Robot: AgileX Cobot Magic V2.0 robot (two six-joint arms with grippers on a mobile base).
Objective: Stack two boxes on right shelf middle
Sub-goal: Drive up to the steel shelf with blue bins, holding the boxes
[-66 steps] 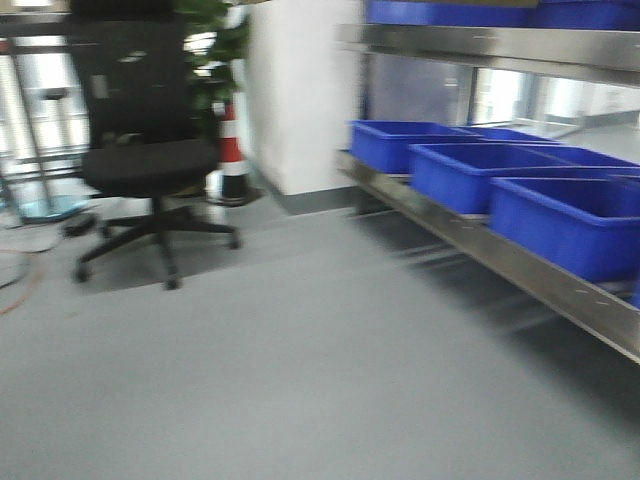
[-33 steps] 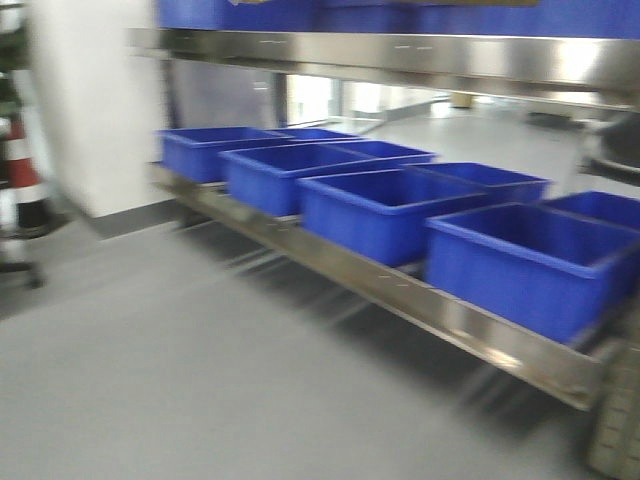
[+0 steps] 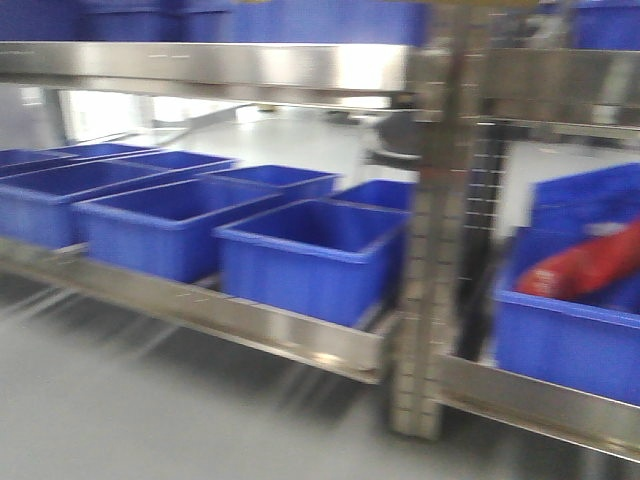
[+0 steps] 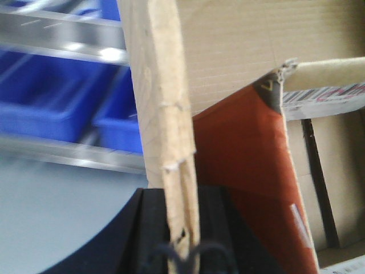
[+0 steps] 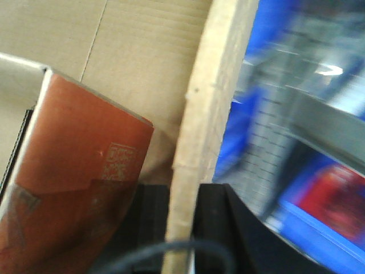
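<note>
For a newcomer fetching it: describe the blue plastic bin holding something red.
Find the shiny stainless-steel rack and its hole-punched upright. Just right of it, on the lower level, sits a blue plastic bin. Unlike the empty-looking blue bins left, it holds a red object.

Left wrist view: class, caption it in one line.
Left pincer clamps a cardboard box wall; blue bins behind.

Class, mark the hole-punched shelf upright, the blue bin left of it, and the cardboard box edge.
shelf upright (image 3: pixel 430 300), front view, hole-punched front face.
blue bin (image 3: pixel 300 280), front view, front wall.
cardboard box (image 4: pixel 159 97), left wrist view, raw wall edge.
</note>
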